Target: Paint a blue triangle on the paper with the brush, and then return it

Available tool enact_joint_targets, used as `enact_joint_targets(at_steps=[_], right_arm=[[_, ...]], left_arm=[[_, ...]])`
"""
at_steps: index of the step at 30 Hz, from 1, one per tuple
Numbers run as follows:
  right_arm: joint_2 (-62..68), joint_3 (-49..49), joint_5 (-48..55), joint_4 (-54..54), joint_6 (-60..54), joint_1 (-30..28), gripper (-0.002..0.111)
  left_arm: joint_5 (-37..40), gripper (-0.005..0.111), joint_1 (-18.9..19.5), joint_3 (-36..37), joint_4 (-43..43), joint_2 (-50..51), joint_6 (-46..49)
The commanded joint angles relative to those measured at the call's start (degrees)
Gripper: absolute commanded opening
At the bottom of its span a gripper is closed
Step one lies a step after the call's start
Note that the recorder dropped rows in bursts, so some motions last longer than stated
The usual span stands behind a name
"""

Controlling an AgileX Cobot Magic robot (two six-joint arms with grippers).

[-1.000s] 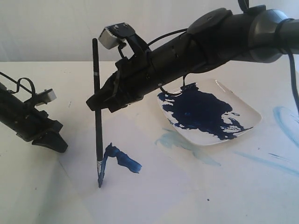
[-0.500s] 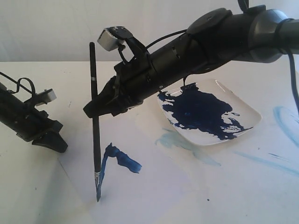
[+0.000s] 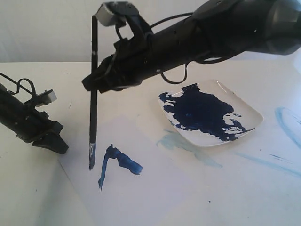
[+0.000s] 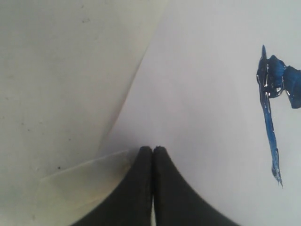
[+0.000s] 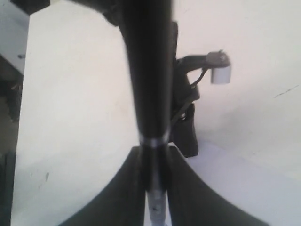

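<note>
Brush: being held upright by the right claw, left of centre of the frame, tip being shown just left of the unfinished blue triangle on the paper. Left claw: being held shut at the paper's left edge.

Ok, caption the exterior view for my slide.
Right pincer holds the brush upright beside the unfinished blue triangle on the paper.
</note>
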Motion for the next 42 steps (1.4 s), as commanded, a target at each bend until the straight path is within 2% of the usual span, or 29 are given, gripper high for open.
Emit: enact_joint_targets(at_steps=[1,6,13,22,30,42], right_arm=[[-5.6,2.4,-7.0,-0.8,6.8,0.7,0.0],[-12.1,11.4,-25.2,-1.8,14.5,4.3,0.0],[-13.6,20.3,-38.6,-0.7,18.3,12.3,0.0],[-13.8,20.4,-34.0,-0.5,18.2,13.6,0.0],[-13.9,22.2,-42.0,-0.3,26.5,13.6,0.0],[-14.0,23.9,-43.6,-0.3,27.8,13.6,0.0]], left_arm=[[2.5,0.0,0.0,0.7,2.7,1.3,-0.1],[2.5,0.0,0.0,0.7,2.7,1.3,-0.1],[2.7,0.0,0.0,0.7,2.7,1.3,-0.1],[3.4,0.0,0.0,0.7,2.7,1.3,-0.1],[3.6,0.0,0.0,0.7,2.7,1.3,-0.1],[3.4,0.0,0.0,0.7,2.7,1.3,-0.1]])
